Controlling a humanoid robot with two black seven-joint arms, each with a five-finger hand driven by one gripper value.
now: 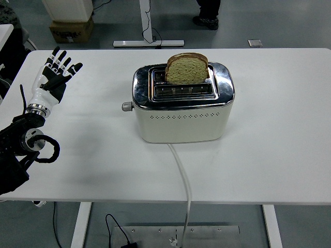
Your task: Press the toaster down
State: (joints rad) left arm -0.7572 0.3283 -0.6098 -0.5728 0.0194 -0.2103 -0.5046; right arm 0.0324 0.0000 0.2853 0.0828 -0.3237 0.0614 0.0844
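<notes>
One hand: left hand (53, 77) at nine o'clock, fingers spread, empty, well apart from toaster (182, 102).
Lever (126, 106): toaster's nine o'clock side, untouched.
Bread (186, 68): upright in far slot.

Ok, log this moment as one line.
left hand open, left of toaster | lever up, untouched | bread raised

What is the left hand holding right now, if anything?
Nothing. The left hand is open with fingers spread over the white table, well left of the cream and chrome toaster and its side lever knob.
</notes>
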